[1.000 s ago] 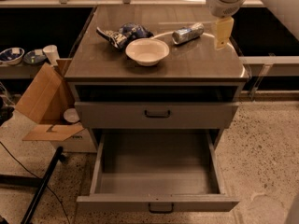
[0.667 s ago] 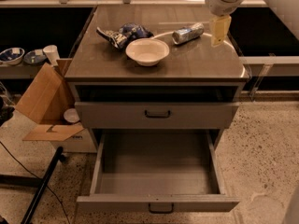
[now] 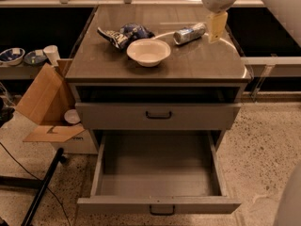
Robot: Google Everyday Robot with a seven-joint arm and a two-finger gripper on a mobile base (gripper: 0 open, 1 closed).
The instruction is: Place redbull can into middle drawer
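The redbull can [image 3: 189, 33] lies on its side on the cabinet top [image 3: 197, 62], at the back right. My gripper [image 3: 216, 27] hangs from the arm at the top right, just to the right of the can and well above the surface. It holds nothing that I can see. The middle drawer [image 3: 159, 171] is pulled out at the bottom of the cabinet. Its grey floor is bare and its dark handle [image 3: 162, 211] faces the front.
A white bowl [image 3: 148, 51] stands left of the can, with a blue and white snack bag [image 3: 123, 34] behind it. A shallower closed drawer front [image 3: 158, 115] sits above the open drawer. An open cardboard box [image 3: 47, 105] stands on the floor at the left.
My gripper has moved a little to the left, closer to the can. The can, bowl and drawers have not moved.
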